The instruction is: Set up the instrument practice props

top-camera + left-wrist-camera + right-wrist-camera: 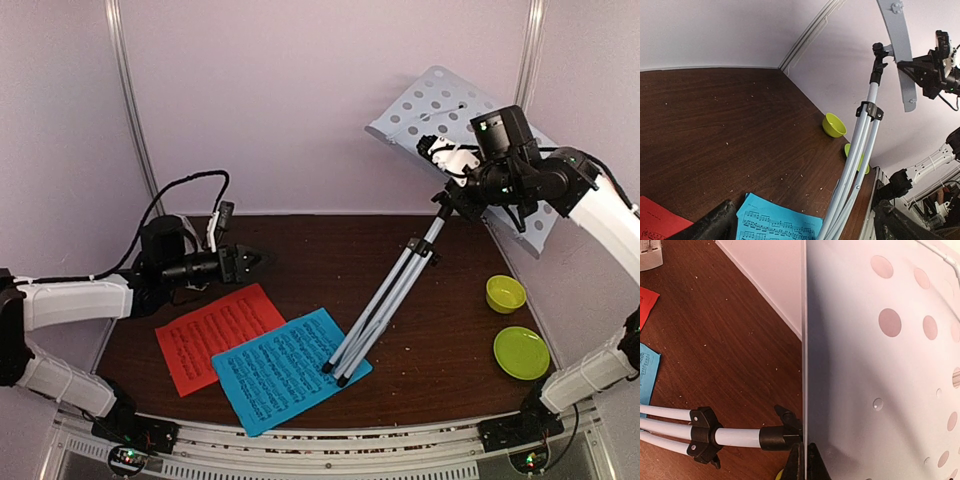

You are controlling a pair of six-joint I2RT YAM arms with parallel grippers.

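**A:** What risk was noted?

**B:** The tripod legs [385, 300] were seen folded together, not spread. They slanted down and away from the right gripper [805, 464], with the feet set on the blue music sheet [280, 375]. No standing base was judged to exist, so desk and legs would likely topple if the grip were released. The feet could also slide on the paper and drag or crease it.

**A:** Could anything nearby be struck?

**B:** The yellow-green bowl [505, 293] and yellow-green plate [521, 352] were recorded below the right gripper. They were judged near enough to be hit in a fall.

**A:** How was the grip recorded?

**B:** The right gripper was found pinched tight on the edge of the white perforated desk [440, 95], which was held high and tilted. Only a thin edge was gripped, so twisting was judged possible.

**A:** And the other hand?

**B:** The left gripper [255, 262] was seen spread wide, with nothing held or touched. The red-orange music sheet [215, 335] lay just below it, touching the blue one.
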